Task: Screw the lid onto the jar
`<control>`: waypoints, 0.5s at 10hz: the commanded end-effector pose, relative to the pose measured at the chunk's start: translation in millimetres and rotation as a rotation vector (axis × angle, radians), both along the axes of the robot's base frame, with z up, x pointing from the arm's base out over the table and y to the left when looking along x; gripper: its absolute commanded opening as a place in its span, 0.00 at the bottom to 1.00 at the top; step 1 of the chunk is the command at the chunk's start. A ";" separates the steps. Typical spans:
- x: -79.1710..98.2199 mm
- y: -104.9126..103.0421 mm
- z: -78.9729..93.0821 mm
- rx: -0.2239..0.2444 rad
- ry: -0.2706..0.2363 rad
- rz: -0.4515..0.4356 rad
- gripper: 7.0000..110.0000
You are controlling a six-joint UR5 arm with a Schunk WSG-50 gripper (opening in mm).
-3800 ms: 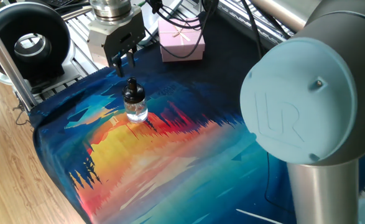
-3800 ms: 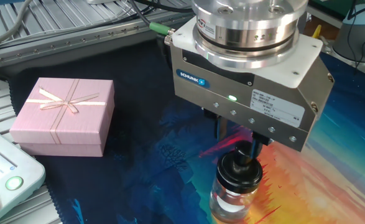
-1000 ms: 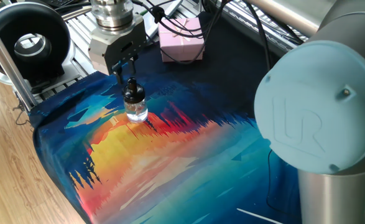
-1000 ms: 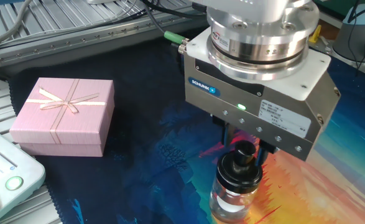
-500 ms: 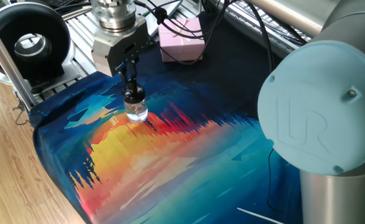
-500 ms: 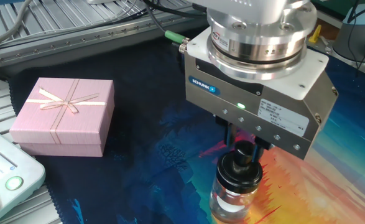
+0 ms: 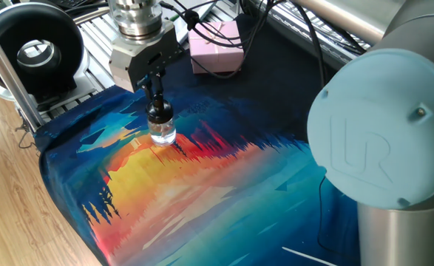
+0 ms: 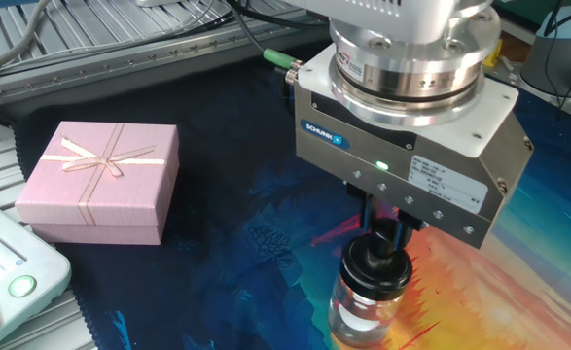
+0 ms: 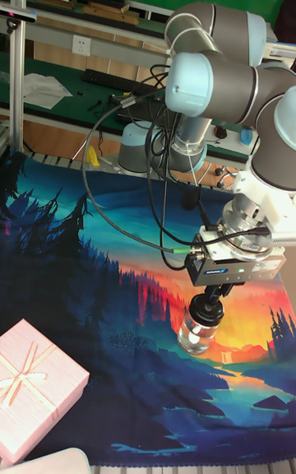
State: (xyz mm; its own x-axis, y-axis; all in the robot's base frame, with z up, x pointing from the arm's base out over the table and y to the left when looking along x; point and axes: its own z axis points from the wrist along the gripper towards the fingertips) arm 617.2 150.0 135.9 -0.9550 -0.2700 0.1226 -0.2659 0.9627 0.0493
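One gripper [image 8: 390, 236] I run has its fingers pinched on the lid [image 8: 374, 264], seated on the jar [image 7: 161, 131] at the mat's [image 7: 202, 185] eleven o'clock; next comes twisting it tight.

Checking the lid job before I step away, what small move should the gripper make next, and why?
Probably twist the lid clockwise. The gripper looks closed on its knob, and it already sits on the upright jar, so only tightening seems left.
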 end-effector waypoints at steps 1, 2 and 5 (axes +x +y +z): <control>-1.2 1.6 -1.6 0.021 0.006 0.020 0.15; -0.4 0.2 -5.3 0.033 0.000 0.042 0.36; -1.6 -6.6 -10.1 0.028 -0.003 0.051 0.36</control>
